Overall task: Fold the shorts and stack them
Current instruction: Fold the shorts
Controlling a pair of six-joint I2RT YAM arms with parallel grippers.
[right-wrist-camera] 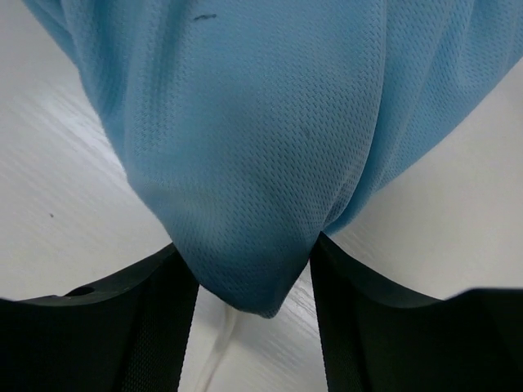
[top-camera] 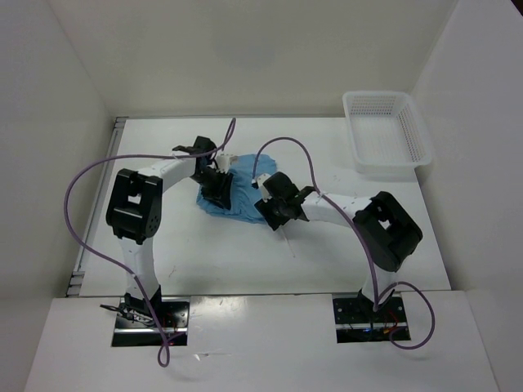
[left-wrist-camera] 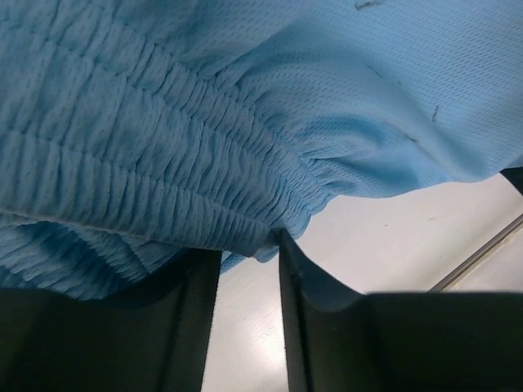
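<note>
Folding step, I judge: my left fingers (left-wrist-camera: 320,327) nip the waistband (left-wrist-camera: 163,155) at their tips, and my right fingers (right-wrist-camera: 384,335) are closing on a bunched edge of the shorts (top-camera: 235,202), mid-surface (top-camera: 204,257). Next, both held edges should travel together, evenly.

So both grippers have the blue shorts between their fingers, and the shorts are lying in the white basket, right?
Not quite: the shorts are not in the white basket. They are at the middle of the table, well apart from it, as the top external view shows. The left gripper and the right gripper do each have the cloth between their fingers.
</note>
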